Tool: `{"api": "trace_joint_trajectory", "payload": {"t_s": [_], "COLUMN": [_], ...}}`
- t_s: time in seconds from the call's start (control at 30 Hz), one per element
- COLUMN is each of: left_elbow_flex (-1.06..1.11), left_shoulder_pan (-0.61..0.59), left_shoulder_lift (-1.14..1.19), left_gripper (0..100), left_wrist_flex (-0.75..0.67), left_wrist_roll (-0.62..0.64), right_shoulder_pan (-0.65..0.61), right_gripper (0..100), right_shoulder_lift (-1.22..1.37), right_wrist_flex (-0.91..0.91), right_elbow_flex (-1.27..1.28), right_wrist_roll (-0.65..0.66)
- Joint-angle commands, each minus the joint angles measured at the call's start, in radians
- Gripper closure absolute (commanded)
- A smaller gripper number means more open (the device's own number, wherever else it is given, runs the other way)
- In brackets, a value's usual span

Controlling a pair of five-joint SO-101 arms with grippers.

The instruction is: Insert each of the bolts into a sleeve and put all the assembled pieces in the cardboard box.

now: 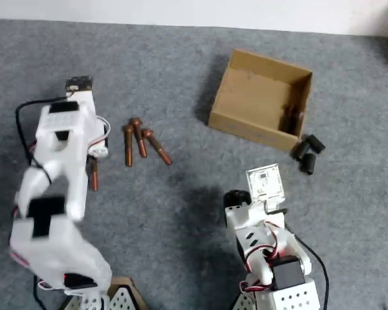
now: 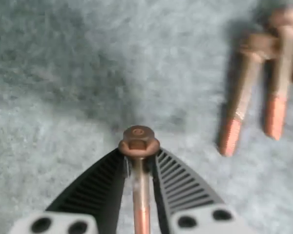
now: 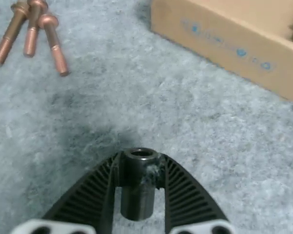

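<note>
Where 3 bolts [image 1: 140, 138] lie, grey carpet [image 1: 181, 77] spreads.

A grey, felt-like carpet [image 1: 181, 219] spreads from the near edge to the far one, left to right. Along the far edge runs a plain white strip [image 1: 181, 11], wall or board I cannot tell. The light is even and the shadows are soft.

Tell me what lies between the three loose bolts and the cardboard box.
Bare grey carpet, nothing else, separates the loose bolts from the cardboard box, as the high view shows.
</note>
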Motion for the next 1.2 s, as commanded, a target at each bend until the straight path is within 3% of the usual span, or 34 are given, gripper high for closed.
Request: {"api": "trace_joint_trajectory", "payload": {"t_s": [0.0,0.2,0.5,0.63,0.73,0.87,1.03,1.17], "left_elbow_flex": [0.145,0.352,0.498,0.541,0.582,0.662,0.782,0.786], "left_shoulder_pan": [0.058,0.084,0.084,0.12,0.173,0.269,0.383,0.429], "left_shoulder_lift": [-0.257,-0.515,-0.84,-0.983,-1.087,-1.221,-1.303,-1.31], "left_gripper": [99,99,99,99,99,99,99,99], "left_wrist_flex": [-0.08,-0.21,-0.224,-0.226,-0.227,-0.341,-0.562,-0.58], "left_wrist_roll": [0.0,0.0,0.0,0.0,0.066,0.141,0.147,0.149], "right_shoulder_pan": [-0.047,-0.154,-0.344,-0.346,-0.348,-0.341,-0.34,-0.341], "right_gripper": [99.4,99.4,99.4,99.4,99.4,99.4,99.4,99.4], "right_shoulder_lift": [-0.015,-0.015,-0.013,-0.012,-0.012,-0.013,-0.01,-0.012], "right_wrist_flex": [0.018,-0.082,-0.509,-0.501,-0.507,-0.522,-0.504,-0.437], "right_elbow_flex": [-0.062,-0.054,0.183,0.239,0.239,0.239,0.239,0.239], "right_wrist_roll": [0.005,0.009,0.011,0.0,-0.115,-0.285,-0.15,0.005]}}
